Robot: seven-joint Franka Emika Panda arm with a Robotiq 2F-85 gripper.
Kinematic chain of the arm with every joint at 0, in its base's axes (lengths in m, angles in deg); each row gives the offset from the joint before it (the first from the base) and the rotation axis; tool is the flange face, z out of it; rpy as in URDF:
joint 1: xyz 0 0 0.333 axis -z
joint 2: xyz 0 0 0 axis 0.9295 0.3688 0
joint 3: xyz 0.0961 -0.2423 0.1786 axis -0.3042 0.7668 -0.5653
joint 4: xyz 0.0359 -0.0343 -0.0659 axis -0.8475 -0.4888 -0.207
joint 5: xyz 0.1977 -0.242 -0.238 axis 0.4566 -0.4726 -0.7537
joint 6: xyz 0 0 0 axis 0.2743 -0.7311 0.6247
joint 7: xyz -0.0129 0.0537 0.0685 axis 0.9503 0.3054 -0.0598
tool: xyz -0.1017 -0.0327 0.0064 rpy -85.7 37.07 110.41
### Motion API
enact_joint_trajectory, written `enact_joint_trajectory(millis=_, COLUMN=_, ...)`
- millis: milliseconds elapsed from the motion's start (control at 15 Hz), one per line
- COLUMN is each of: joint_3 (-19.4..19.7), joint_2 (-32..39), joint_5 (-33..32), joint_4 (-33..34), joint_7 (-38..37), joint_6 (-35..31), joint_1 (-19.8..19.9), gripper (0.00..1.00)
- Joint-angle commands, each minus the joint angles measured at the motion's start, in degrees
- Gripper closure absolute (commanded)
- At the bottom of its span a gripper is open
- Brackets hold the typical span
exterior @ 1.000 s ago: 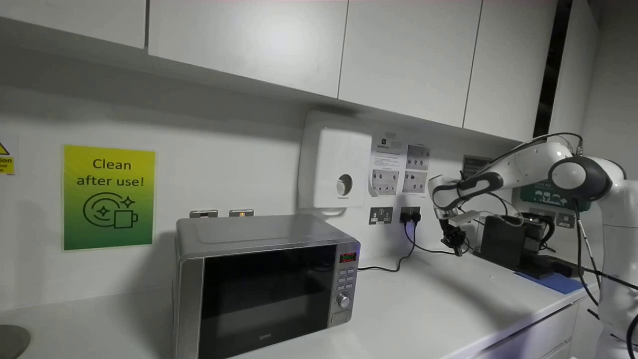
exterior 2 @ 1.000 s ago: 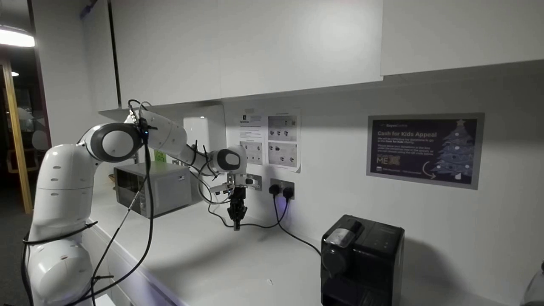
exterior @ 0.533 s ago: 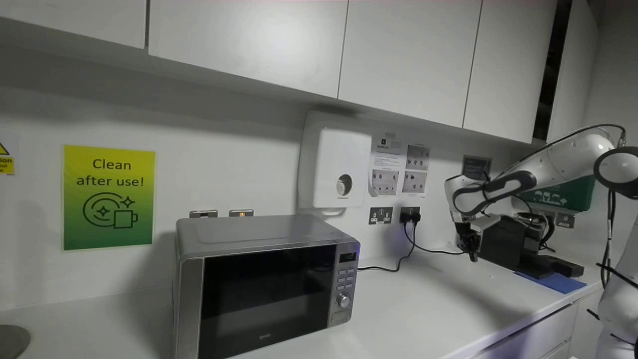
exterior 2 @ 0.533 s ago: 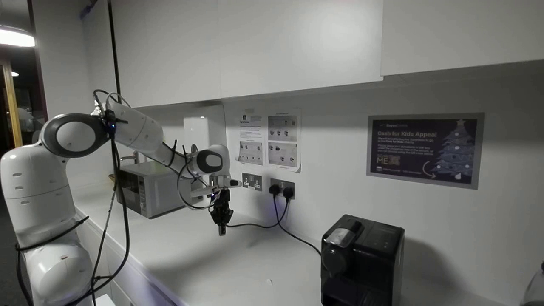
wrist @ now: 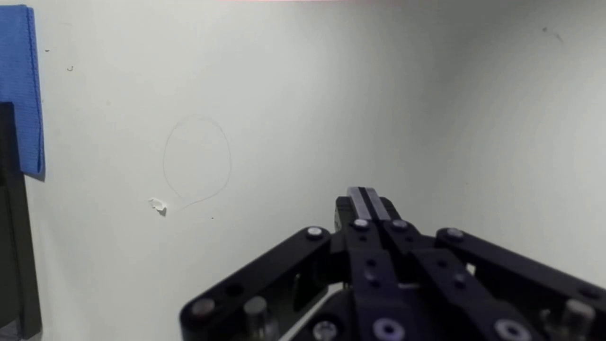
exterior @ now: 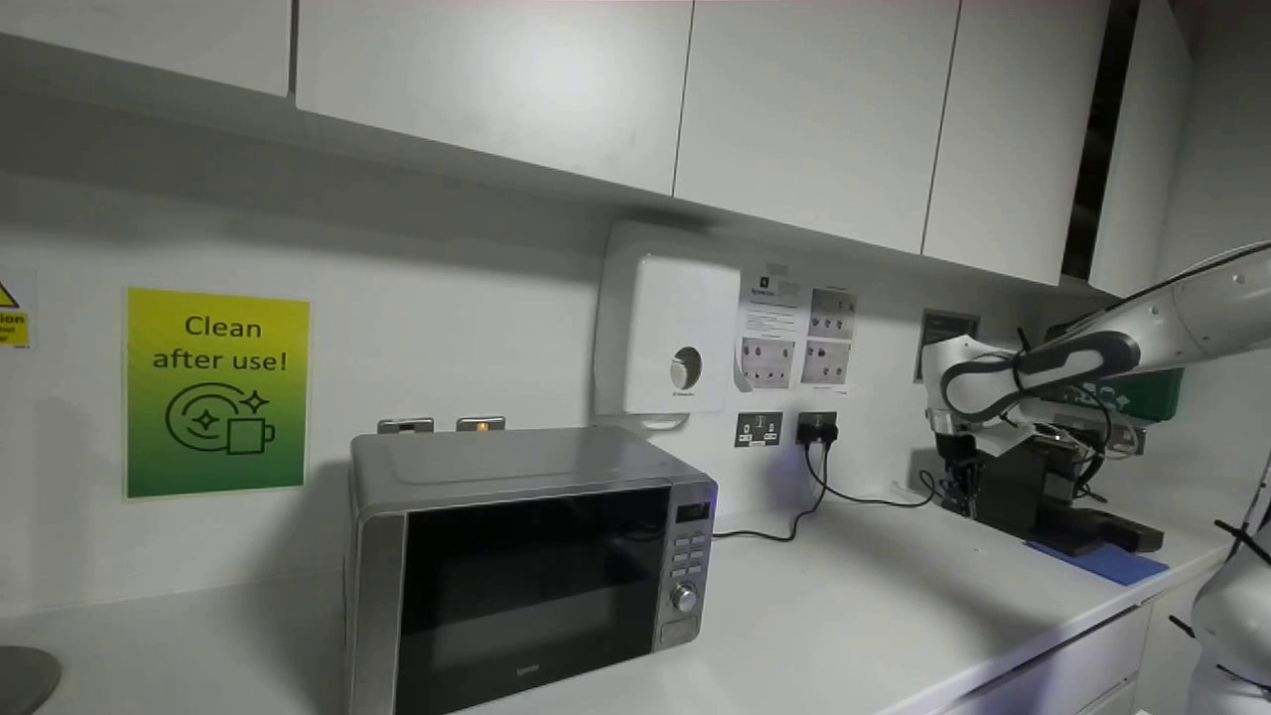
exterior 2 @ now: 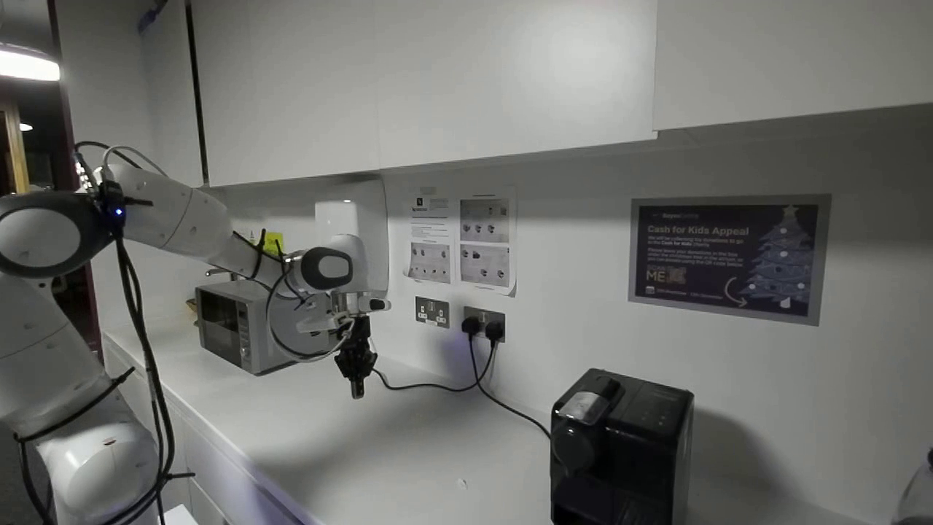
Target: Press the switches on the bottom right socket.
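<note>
A grey wall socket plate (exterior 2: 484, 314) with two black plugs (exterior 2: 495, 330) and black cords is on the wall. It also shows in an exterior view (exterior: 816, 417). A like grey plate (exterior 2: 432, 312) with white outlets and no plug is left of it. The white switches on the plugged plate are too small or hidden to make out. My gripper (exterior 2: 357, 390) points down above the counter, apart from the wall and sockets. In the wrist view my gripper (wrist: 363, 189) has its fingertips together with nothing between them.
A black coffee machine (exterior 2: 656, 437) stands on the counter right of the sockets. A silver microwave (exterior: 536, 462) stands at the other side. A black cord (exterior 2: 437, 386) lies along the wall. A blue cloth (wrist: 21, 71) lies under the coffee machine. Cabinets (exterior 2: 510, 87) hang above.
The arm has drawn back from the wall toward its base. The gripper moved left in an exterior view, uncovering the plate without plugs. The gripper looks shut throughout.
</note>
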Motion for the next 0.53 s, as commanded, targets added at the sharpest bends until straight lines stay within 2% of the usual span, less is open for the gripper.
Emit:
enact_joint_trajectory(millis=0, joint_3=0.92, joint_2=-6.61, joint_5=5.36, joint_4=-4.27, joint_7=5.9, joint_6=-2.32, joint_1=0.08, gripper=1.0)
enact_joint_trajectory(millis=467, joint_3=3.75, joint_2=-12.31, joint_5=19.36, joint_4=-5.19, joint_7=13.69, joint_6=-1.08, joint_1=-0.32, gripper=1.0)
